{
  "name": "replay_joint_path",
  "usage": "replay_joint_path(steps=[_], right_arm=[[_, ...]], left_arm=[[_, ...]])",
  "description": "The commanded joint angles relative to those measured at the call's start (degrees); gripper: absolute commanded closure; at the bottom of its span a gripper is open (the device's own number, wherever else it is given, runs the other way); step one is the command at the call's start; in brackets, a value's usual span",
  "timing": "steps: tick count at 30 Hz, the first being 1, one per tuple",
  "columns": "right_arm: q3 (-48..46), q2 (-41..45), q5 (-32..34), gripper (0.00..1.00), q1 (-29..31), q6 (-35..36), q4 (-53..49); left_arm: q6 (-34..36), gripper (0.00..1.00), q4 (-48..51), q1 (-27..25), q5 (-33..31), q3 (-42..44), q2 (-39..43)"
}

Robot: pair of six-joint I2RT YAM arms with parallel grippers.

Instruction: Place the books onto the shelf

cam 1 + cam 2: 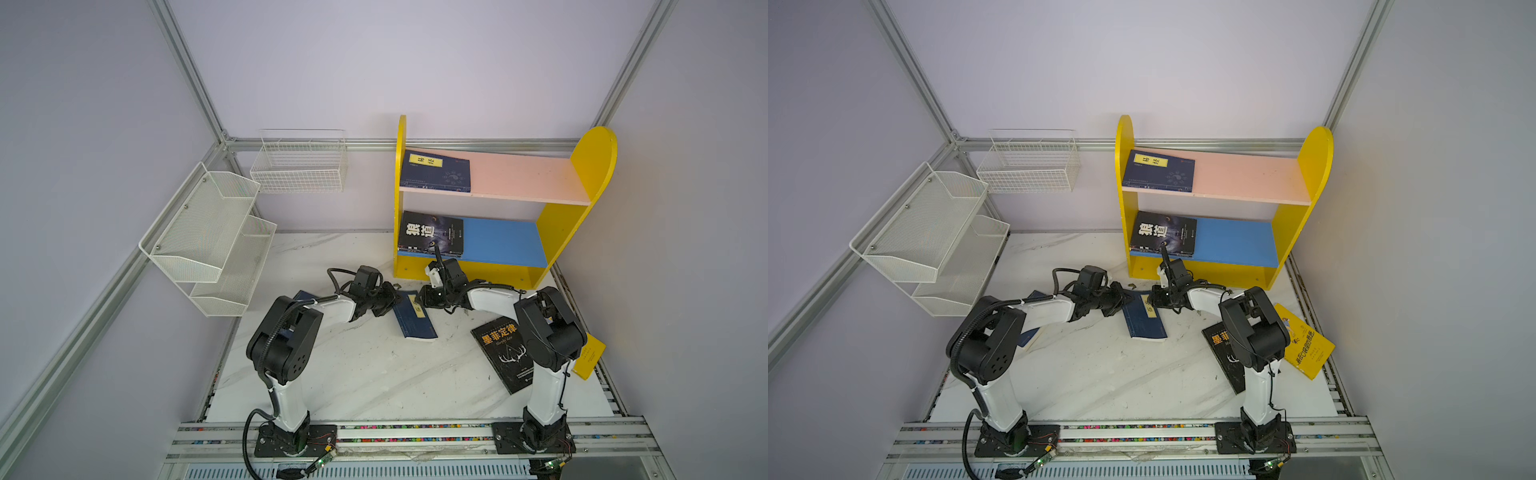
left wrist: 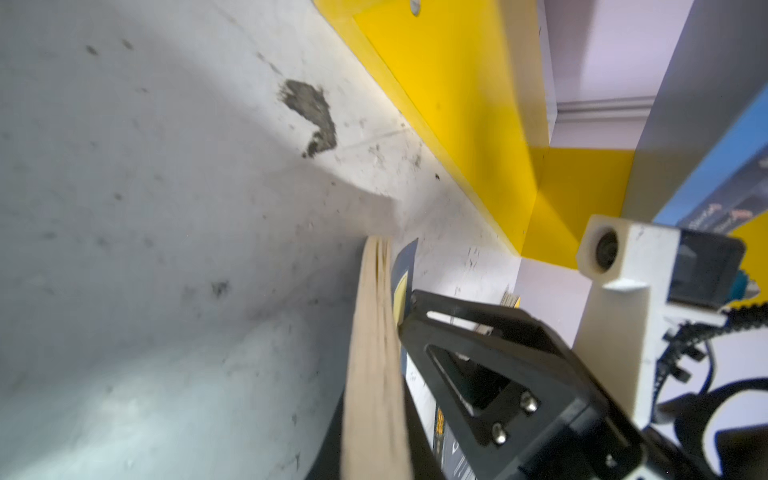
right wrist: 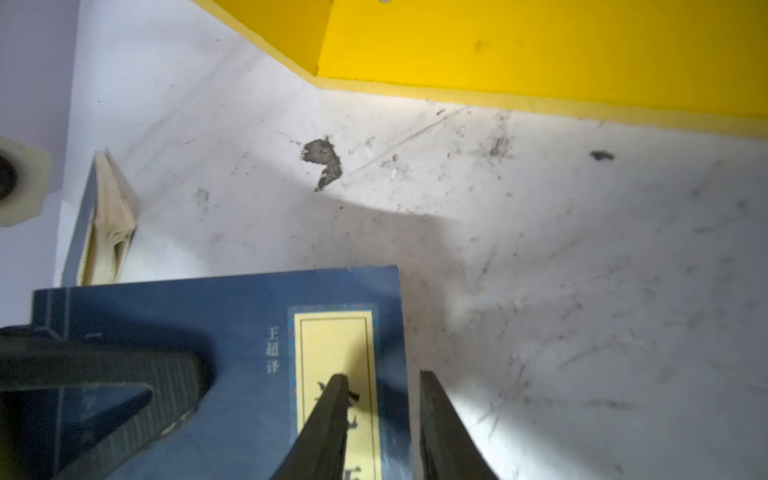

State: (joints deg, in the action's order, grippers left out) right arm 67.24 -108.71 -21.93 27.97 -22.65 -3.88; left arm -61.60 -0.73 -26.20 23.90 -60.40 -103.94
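A navy book with a yellow label point(image 1: 415, 322) point(image 1: 1144, 322) point(image 3: 166, 316) lies tilted on the marble table in front of the shelf point(image 1: 557, 232) point(image 1: 1287, 224). My left gripper point(image 1: 392, 301) point(image 1: 1123, 299) point(image 2: 386, 316) is shut on its left edge, where the tan page edge point(image 2: 374, 353) shows. My right gripper point(image 1: 422, 297) point(image 1: 1152, 297) point(image 3: 382, 376) stands open over the book's right edge, one finger above the label and the other above the table. On the shelf lie a navy book point(image 1: 436, 172) and a black one point(image 1: 430, 232).
On the table lie a black book point(image 1: 498, 349), a yellow book point(image 1: 1306, 345) by the right arm's base, and another navy book point(image 1: 1034, 297) point(image 3: 104, 224) under the left arm. A white mesh rack point(image 1: 208, 237) and a wire basket point(image 1: 299, 166) hang on the left.
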Motion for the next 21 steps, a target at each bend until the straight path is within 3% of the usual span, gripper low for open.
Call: replay_joint_path(steps=[1,4,7,9,16,21], right_arm=[[1.35,9.58,-2.18,0.56,-3.74,-3.59,-1.40],[4.26,16.10,-2.39,0.50,-7.26,-6.31,-1.19],[8.26,21.76,-2.24,0.26,-9.13,-8.13,-1.36],[11.08,24.82,-1.07,0.16,-9.60,-8.76,-1.25],[16.73,31.59,-1.50,0.03,-10.41,-12.08,2.61],[19.55,36.70,-0.43,0.03,-10.80,-13.07,6.18]], left_arm=[[15.30,0.93,15.09,-0.35,3.65,-14.52,7.41],[22.19,1.00,23.83,-0.33,4.63,-22.28,11.22],[25.31,1.00,26.60,0.05,8.37,-29.42,13.84],[26.22,1.00,26.24,0.27,9.96,-34.51,14.93],[23.21,1.00,13.88,1.04,11.29,-52.46,11.70],[18.61,1.00,3.77,1.49,9.03,-66.95,4.99]])
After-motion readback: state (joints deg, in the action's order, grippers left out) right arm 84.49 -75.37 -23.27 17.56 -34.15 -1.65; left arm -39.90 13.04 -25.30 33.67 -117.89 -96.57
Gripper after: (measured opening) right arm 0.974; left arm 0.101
